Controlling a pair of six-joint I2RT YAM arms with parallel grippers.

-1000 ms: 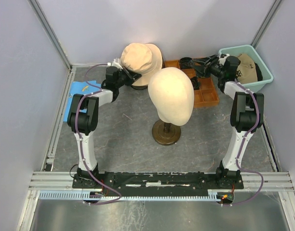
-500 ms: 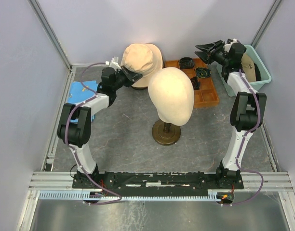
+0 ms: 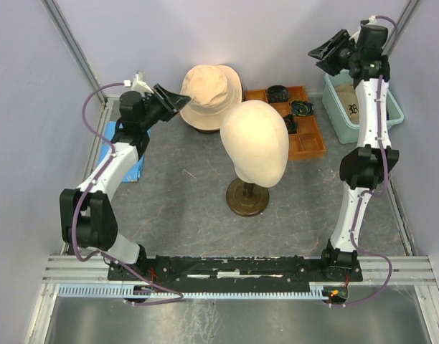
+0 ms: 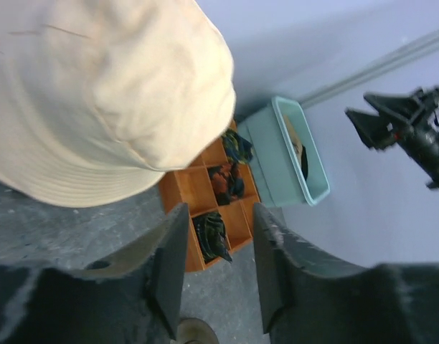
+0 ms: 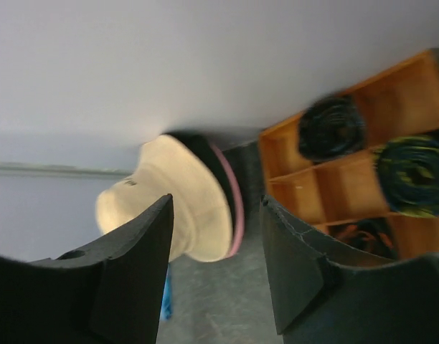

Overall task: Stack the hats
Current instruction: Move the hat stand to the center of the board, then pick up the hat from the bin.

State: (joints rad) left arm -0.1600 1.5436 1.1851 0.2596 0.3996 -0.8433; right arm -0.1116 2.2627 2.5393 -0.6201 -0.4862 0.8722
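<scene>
1. The beige hat point(image 3: 209, 93) tops a pile at 11 o'clock of the mannequin head point(image 3: 255, 140). In the right wrist view a pink brim point(image 5: 236, 208) and a black cap point(image 5: 205, 154) peek out beneath it.
2. The left gripper point(image 3: 181, 99) hangs at the hat's 9 o'clock, just beside the brim, jaws moderately parted with nothing between them.
3. The right gripper point(image 3: 318, 56) is lifted high at 1 o'clock of the head, jaws spread and empty.
4. The tan cap point(image 3: 354, 106) lies in the teal tub point(image 3: 392, 118) at 2 o'clock, right of the orange tray point(image 3: 309, 147).
</scene>
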